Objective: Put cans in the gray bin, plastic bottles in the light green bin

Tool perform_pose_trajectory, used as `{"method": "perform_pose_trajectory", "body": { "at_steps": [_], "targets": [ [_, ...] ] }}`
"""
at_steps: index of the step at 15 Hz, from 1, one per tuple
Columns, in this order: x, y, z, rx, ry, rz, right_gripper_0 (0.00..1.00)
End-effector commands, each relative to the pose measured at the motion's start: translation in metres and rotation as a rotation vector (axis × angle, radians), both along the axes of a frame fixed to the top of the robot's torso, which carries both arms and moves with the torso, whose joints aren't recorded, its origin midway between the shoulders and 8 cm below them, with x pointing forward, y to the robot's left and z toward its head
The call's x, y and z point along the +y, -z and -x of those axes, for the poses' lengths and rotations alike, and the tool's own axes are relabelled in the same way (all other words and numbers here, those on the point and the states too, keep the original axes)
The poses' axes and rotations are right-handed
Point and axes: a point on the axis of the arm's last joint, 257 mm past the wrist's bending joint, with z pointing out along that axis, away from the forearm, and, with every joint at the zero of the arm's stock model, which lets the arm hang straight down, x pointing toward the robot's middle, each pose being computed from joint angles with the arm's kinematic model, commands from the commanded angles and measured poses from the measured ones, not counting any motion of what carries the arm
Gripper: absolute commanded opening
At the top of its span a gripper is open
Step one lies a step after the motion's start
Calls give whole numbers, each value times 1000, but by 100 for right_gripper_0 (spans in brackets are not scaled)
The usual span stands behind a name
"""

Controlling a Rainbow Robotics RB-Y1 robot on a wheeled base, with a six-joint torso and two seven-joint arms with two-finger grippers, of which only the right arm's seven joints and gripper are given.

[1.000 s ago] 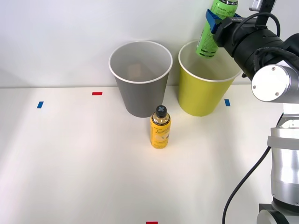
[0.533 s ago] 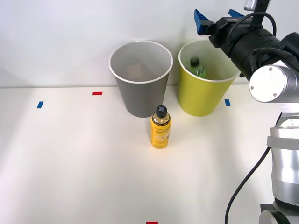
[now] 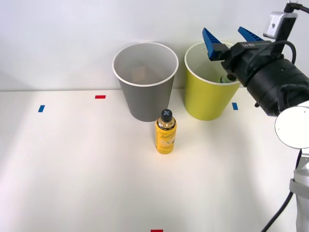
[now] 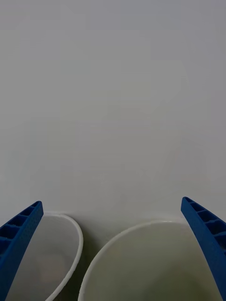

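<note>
Over by the light green bin point(image 3: 207, 96) the right gripper point(image 3: 231, 38) hangs with fingers spread wide and empty, green bottle point(image 3: 224, 80) down inside, so next up looks like the yellow bottle point(image 3: 165, 132) on the desk point(image 3: 72, 169) near the gray bin point(image 3: 145, 92).

right gripper point(image 4: 113, 249) fingers spread wide | 2 white bin rims between them | likely light green bin point(image 4: 150, 263) nearer | plain wall point(image 4: 113, 94) behind
</note>
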Motion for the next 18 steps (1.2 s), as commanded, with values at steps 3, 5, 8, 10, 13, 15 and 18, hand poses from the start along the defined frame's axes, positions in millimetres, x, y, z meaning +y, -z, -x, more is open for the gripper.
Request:
{"method": "perform_pose_trajectory", "body": {
  "at_steps": [3, 5, 8, 10, 13, 15, 18],
  "targets": [
    [-7, 36, 54, -69, 49, -82, 100],
    [-18, 58, 70, -59, 85, -79, 100],
    [-39, 86, 90, -29, 143, -47, 100],
    [-53, 105, 104, -18, 192, -30, 100],
    [-70, 139, 130, 24, 256, -4, 100],
    [-75, 158, 146, 54, 285, 10, 100],
    [-80, 181, 164, 95, 314, 51, 100]
  ]
}}
